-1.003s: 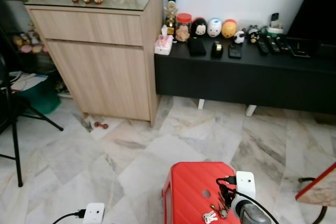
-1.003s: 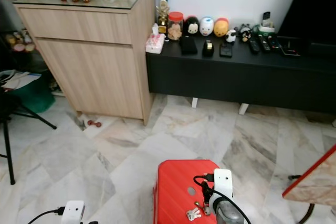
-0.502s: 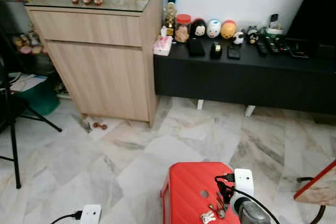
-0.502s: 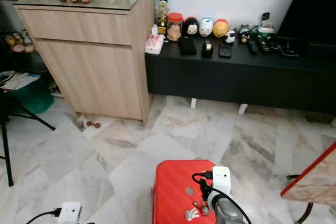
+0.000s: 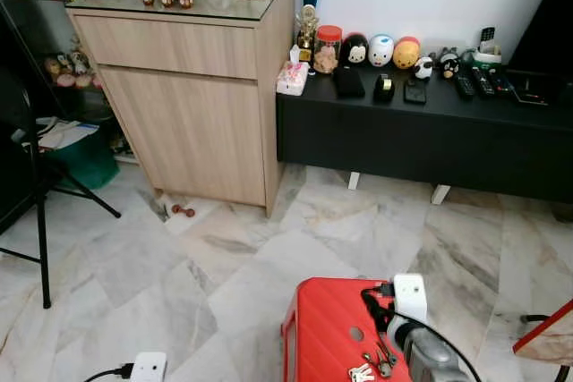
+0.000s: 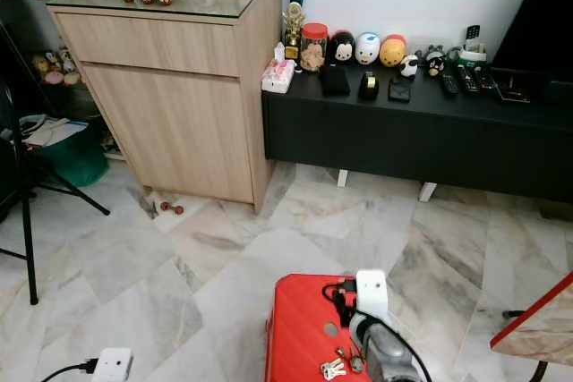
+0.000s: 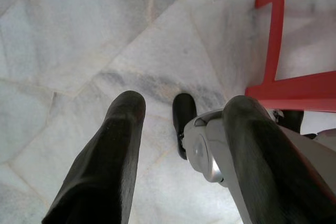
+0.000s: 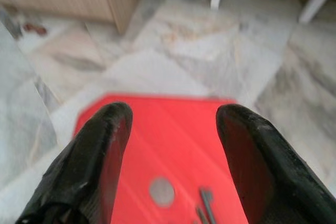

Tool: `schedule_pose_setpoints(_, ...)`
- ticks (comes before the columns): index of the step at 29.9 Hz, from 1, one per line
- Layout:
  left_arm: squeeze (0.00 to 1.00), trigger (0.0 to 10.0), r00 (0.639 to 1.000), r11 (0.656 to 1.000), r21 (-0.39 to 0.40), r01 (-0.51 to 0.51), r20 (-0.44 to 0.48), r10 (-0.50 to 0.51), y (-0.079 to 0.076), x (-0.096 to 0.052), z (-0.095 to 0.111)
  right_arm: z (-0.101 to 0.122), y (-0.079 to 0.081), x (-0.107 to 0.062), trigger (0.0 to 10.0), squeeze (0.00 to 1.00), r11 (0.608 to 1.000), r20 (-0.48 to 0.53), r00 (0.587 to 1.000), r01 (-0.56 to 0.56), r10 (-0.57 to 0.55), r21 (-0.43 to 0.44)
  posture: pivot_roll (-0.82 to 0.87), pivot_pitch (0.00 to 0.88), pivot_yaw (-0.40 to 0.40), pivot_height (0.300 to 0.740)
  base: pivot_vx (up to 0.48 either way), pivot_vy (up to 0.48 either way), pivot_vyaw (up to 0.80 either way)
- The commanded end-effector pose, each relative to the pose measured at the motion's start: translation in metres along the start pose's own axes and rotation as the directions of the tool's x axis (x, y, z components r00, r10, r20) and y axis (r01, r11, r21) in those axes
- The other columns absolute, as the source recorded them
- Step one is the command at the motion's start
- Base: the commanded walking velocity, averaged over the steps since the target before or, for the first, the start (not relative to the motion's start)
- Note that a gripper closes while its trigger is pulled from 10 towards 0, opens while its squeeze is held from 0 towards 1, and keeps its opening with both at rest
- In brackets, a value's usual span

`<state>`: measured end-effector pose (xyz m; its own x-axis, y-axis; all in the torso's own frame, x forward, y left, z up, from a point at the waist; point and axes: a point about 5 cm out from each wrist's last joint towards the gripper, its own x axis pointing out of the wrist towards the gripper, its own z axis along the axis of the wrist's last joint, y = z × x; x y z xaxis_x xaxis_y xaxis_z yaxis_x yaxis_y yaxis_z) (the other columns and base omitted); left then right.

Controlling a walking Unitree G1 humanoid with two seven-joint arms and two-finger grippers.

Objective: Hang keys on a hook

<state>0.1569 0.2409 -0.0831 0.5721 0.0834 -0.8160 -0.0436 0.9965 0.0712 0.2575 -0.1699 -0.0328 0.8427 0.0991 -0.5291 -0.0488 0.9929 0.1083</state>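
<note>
A bunch of keys [image 5: 363, 373] lies on the top of a red stool [image 5: 327, 328] at the bottom of the head views, beside a small round hole in the seat. My right arm, with its white wrist camera [image 5: 410, 297], reaches over the stool's right side, just behind the keys. In the right wrist view my right gripper [image 8: 174, 114] is open above the red seat, and the keys [image 8: 205, 203] lie blurred between its fingers, apart from them. My left gripper [image 7: 186, 100] hangs open over the marble floor next to a red stool leg [image 7: 275, 40].
A light wooden cabinet [image 5: 192, 105] stands at the back left. Beside it a low black console [image 5: 421, 136] carries figurines and remotes. Black stand legs [image 5: 40, 221] are at the left, my left arm's white wrist camera is above the floor, and a red-edged board [image 5: 546, 337] is at the right.
The whole picture has shifted right and slightly down, so the camera has moved. My right arm stays over the stool and the keys lie where they were.
</note>
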Motion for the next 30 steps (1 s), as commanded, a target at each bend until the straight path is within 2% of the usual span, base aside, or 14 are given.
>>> schedule_pose_setpoints(1, 0.0, 10.0, 1.0, 1.0, -0.013, 0.005, -0.017, -0.005, -0.002, -0.001, -0.006, 0.006, 0.0, 0.001, 10.0, 0.0, 1.0, 0.036, 0.999, -0.001, 0.001, 0.005, 0.05, 0.003, -0.05, 0.74, 0.0, 0.0, 0.0)
schedule_pose_setpoints(8, 0.0, 10.0, 1.0, 1.0, -0.014, 0.007, -0.021, -0.007, -0.004, -0.001, -0.006, 0.014, 0.003, 0.004, 10.0, 0.0, 1.0, 0.061, 0.998, -0.007, 0.008, -0.007, 0.04, 0.001, -0.053, 0.74, 0.0, 0.0, 0.0)
schedule_pose_setpoints(10, 0.0, 10.0, 1.0, 1.0, -0.015, 0.007, -0.023, -0.007, -0.005, 0.0, -0.006, 0.014, 0.004, 0.004, 10.0, 0.0, 1.0, 0.06, 0.998, -0.014, 0.014, -0.013, 0.05, 0.001, -0.054, 0.715, 0.0, 0.0, 0.0)
schedule_pose_setpoints(18, 0.0, 10.0, 1.0, 1.0, -0.017, 0.006, -0.028, -0.007, -0.006, 0.0, -0.007, 0.015, 0.012, 0.005, 10.0, 0.0, 0.998, 0.06, 0.996, -0.063, 0.065, -0.022, 0.05, 0.0, -0.058, 0.671, 0.0, 0.0, 0.0)
schedule_pose_setpoints(30, 0.0, 10.0, 0.999, 1.0, -0.019, 0.004, -0.038, -0.005, -0.006, -0.001, -0.01, 0.01, 0.015, 0.004, 10.0, 0.0, 0.994, 0.036, 0.993, -0.107, 0.109, -0.036, 0.05, 0.0, -0.06, 0.671, 0.0, 0.0, 0.0)
